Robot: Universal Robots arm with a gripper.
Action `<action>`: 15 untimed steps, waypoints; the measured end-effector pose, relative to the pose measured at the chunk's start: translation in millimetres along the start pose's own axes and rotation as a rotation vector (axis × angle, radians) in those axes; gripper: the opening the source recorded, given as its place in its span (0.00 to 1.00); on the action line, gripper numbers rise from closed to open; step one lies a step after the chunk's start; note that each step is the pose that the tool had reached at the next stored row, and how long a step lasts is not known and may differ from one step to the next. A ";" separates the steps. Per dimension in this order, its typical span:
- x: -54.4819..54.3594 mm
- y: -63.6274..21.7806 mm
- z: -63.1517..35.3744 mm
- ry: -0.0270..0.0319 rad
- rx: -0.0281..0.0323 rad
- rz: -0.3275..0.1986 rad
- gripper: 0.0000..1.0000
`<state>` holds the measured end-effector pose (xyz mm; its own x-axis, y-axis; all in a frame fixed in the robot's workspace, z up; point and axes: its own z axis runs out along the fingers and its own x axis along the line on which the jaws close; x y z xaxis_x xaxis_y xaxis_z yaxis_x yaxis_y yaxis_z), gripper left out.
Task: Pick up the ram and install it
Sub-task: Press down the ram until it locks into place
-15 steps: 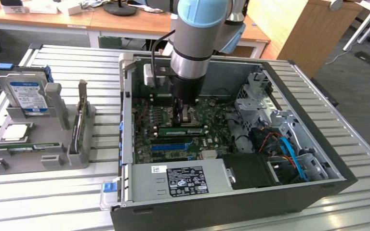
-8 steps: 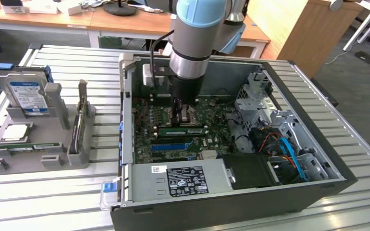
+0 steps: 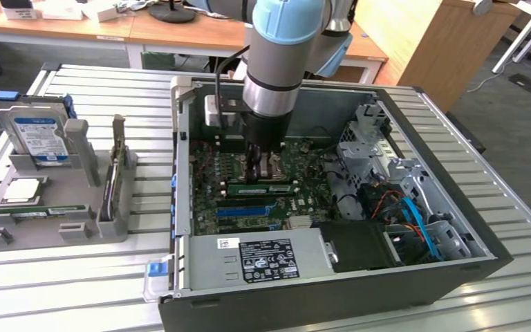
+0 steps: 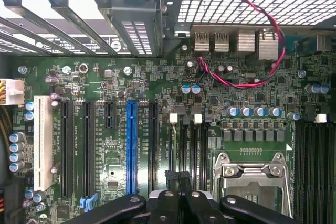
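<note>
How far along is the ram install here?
Done: the ram sits on the motherboard inside the case. In hand: nothing visible; the shut gripper hangs right by it. Left: whether it is fully seated cannot be told.

The table (image 3: 72,277) is ribbed, pale metal with a soft sheen, and the tray (image 3: 108,225) on it is matt grey plastic holding a hard drive (image 3: 36,131) with a glossy blue-white paper label. The computer case (image 3: 293,304) has matt dark outer walls and bare, dull steel inside, around a green motherboard (image 4: 173,82) with a smooth lacquered look, a blue plastic slot (image 4: 130,148), a white plastic slot (image 4: 42,142) and a shiny metal processor socket frame (image 4: 252,174). The gripper (image 4: 178,177) is black, semi-glossy plastic or coated metal, beneath an arm (image 3: 279,48) of brushed silver metal with pale blue plastic caps.
</note>
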<state>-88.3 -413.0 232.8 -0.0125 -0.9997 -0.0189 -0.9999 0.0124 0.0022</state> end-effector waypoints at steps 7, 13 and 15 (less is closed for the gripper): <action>0.0 0.0 1.8 -0.0003 0.0002 0.000 0.11; 0.1 0.0 4.6 0.0002 -0.0001 0.000 0.11; 0.1 0.0 4.6 0.0002 -0.0001 0.000 0.11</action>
<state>-88.4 -413.0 228.2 -0.0125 -0.9997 -0.0187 -0.9999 0.0125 0.0023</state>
